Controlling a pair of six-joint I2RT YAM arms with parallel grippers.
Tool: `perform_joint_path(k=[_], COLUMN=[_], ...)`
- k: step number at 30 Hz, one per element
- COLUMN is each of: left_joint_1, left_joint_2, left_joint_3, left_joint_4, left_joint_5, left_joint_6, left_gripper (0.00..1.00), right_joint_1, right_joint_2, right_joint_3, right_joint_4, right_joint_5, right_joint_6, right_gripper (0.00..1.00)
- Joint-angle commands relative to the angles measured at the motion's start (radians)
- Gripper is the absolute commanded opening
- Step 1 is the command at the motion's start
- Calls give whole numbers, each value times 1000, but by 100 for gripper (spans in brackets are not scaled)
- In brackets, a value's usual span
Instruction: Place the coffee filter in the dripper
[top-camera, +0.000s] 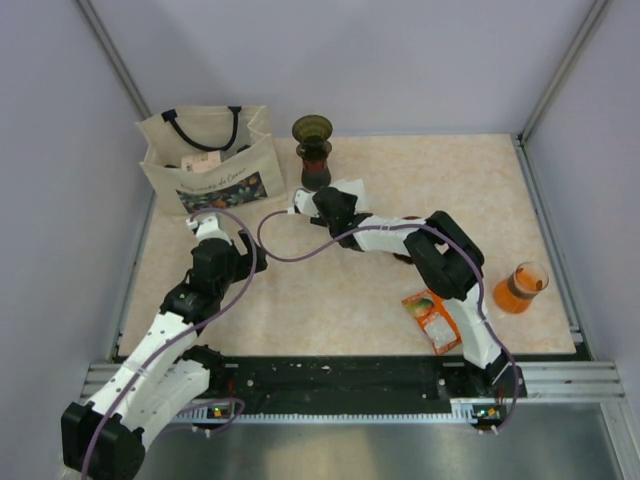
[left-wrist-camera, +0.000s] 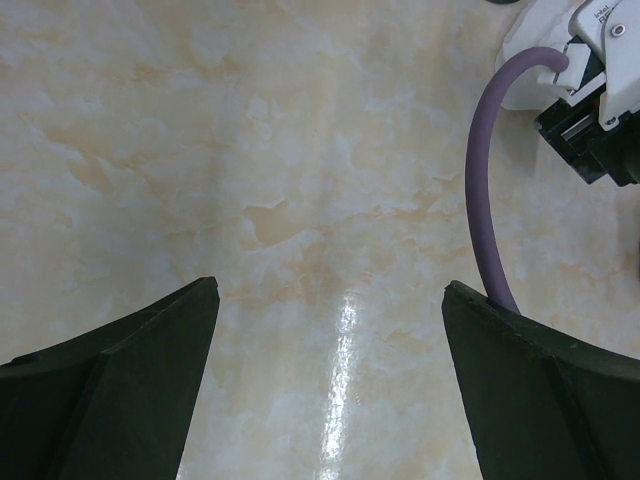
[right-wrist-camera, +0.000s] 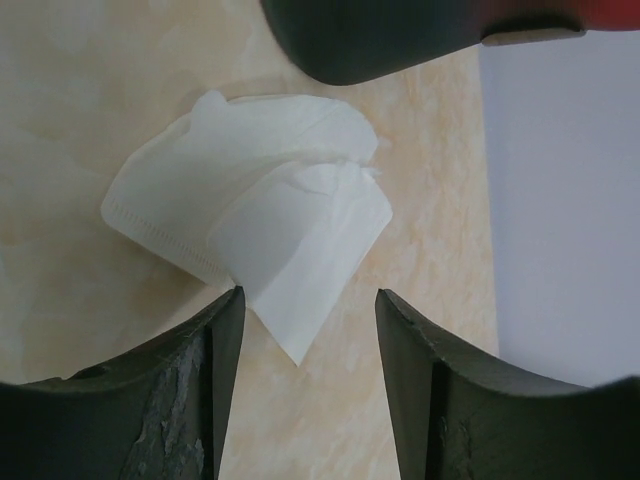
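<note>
The dark olive-green dripper (top-camera: 312, 129) stands at the back of the table on a dark red vessel (top-camera: 316, 166). The white paper coffee filter (top-camera: 348, 189) lies flat on the table just right of it. In the right wrist view the filter (right-wrist-camera: 250, 210) lies just ahead of my right gripper (right-wrist-camera: 308, 310), which is about half open. One corner of the filter reaches between the jaws, and the vessel's dark base (right-wrist-camera: 380, 40) is beyond it. In the top view my right gripper (top-camera: 328, 201) is low beside the filter. My left gripper (left-wrist-camera: 330, 300) is open and empty over bare table (top-camera: 250, 252).
A beige tote bag (top-camera: 205, 160) stands at the back left. An orange cup (top-camera: 520, 288) and an orange packet (top-camera: 432, 318) are on the right. The right arm's purple cable (left-wrist-camera: 480, 190) loops between the two arms. Walls enclose three sides.
</note>
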Motion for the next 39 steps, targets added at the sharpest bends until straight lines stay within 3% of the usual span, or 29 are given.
perform_joint_path(k=[1, 14, 21, 27, 34, 39], left_joint_1=[0, 0, 2, 0, 0, 2], left_joint_2=[3, 14, 17, 31, 28, 31], left_joint_3=[9, 9, 11, 12, 12, 12], left_joint_4=[38, 41, 39, 45, 39, 41], left_joint_5=[4, 7, 10, 10, 10, 23], left_joint_6=[2, 6, 9, 11, 8, 11], left_gripper=[99, 99, 99, 99, 99, 99], right_joint_1=[12, 12, 12, 10, -2, -5], right_joint_2=[39, 86, 76, 74, 113, 109], right_joint_3=[64, 108, 119, 111, 156, 159], right_joint_4=[42, 17, -114, -52, -16, -3], right_joint_5=[15, -1, -92, -37, 2, 6], right_joint_6=[-26, -29, 3, -6, -2, -2], right_gripper=[55, 55, 57, 57, 50, 39])
